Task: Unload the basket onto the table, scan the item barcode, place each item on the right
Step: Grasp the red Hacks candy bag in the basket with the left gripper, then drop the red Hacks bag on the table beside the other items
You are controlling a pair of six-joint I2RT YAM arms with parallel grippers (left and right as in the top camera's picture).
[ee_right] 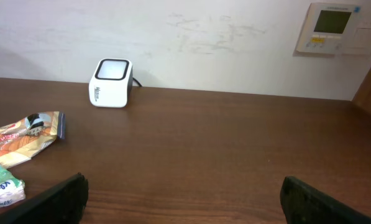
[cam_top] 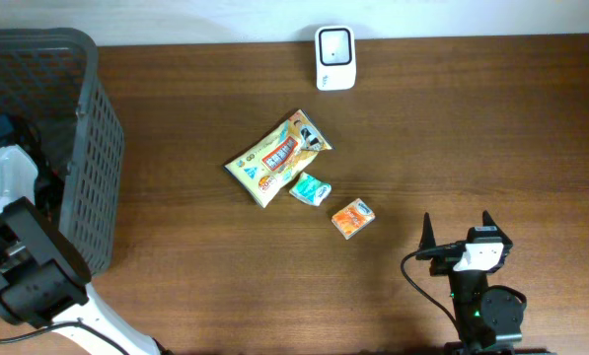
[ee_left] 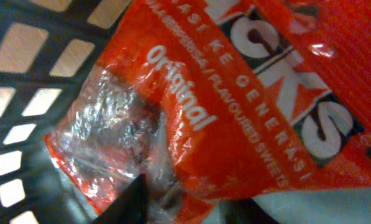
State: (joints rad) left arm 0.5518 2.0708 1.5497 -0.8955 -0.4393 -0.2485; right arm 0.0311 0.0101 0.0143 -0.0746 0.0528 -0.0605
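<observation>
Your table (cam_top: 274, 286) carries everything here, and the dark mesh basket (cam_top: 87, 148) stands at its left end, well away from your right pincer (cam_top: 457, 225). Your left arm reaches down into that basket, and its wrist camera is filled by a red bag of sweets (ee_left: 235, 93) marked "Original", lying against the mesh right in front of the left pincer (ee_left: 176, 211). Two dark fingertips show at the bottom edge, one lying over the bag's clear, crinkled corner. The rest of that pincer is out of frame, and though it stands partly open, you cannot tell whether it is closed on the bag. Your right pincer is spread wide and holds nothing, with both fingers apart above bare wood at the near right of the table. Ahead of it and to its left lies a yellow snack bag (cam_top: 274, 158), well apart from the fingers. The white scanner (cam_top: 333, 57) stands further ahead, by the wall at the table's far edge, also to the left of the pincer's line. A small teal packet (cam_top: 311, 188) touches the snack bag's near end. A small orange packet (cam_top: 353, 218) lies nearest the right pincer, just ahead and left.
</observation>
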